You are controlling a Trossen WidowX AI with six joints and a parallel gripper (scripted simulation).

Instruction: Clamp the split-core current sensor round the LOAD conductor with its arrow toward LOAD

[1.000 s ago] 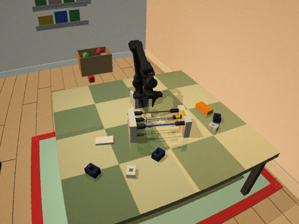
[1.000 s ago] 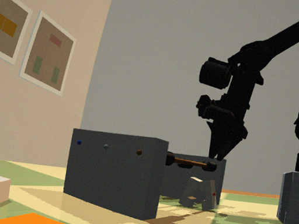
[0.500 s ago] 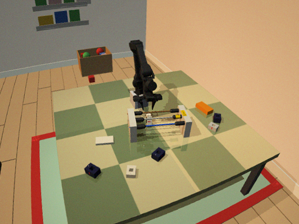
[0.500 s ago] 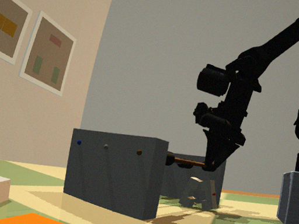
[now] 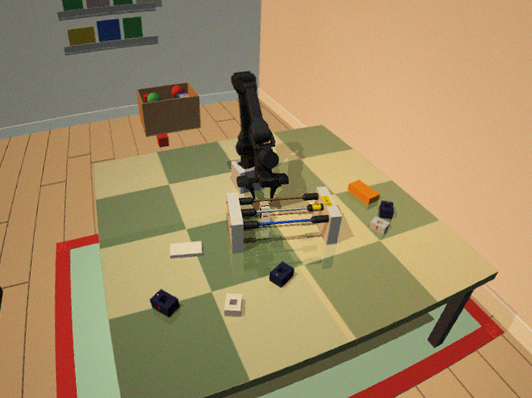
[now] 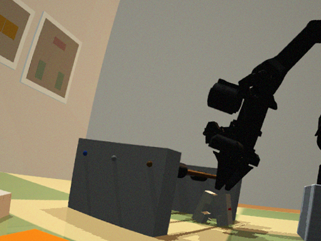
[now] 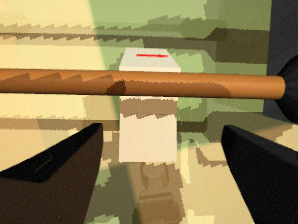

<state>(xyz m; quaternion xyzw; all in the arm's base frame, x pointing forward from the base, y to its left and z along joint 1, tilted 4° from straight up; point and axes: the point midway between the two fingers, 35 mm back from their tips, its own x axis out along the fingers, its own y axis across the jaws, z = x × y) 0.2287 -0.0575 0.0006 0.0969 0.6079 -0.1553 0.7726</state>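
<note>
The open white sensor (image 5: 264, 215) (image 6: 225, 212) (image 7: 148, 140) stands on the table beneath the conductors, its two halves spread. A red arrow on its far half points right in the wrist view. My gripper (image 5: 263, 198) (image 6: 223, 188) (image 7: 163, 132) is open and empty, pointing down above the sensor, its fingers to either side of it in the wrist view. The copper conductor (image 5: 286, 199) (image 6: 198, 173) (image 7: 200, 85) crosses over the sensor. The grey conductor (image 5: 285, 210) carries a yellow marker sleeve (image 5: 316, 207). The LOAD label (image 5: 326, 201) is on the right end block.
End blocks (image 5: 235, 226) (image 5: 334, 227) hold the conductors, with the blue conductor (image 5: 284, 222) outermost. Dark blocks (image 5: 282, 274) (image 5: 164, 303) (image 5: 387, 209), white blocks (image 5: 232, 311) (image 5: 379, 225), an orange block (image 5: 363, 191) and a flat white piece (image 5: 186, 250) lie around.
</note>
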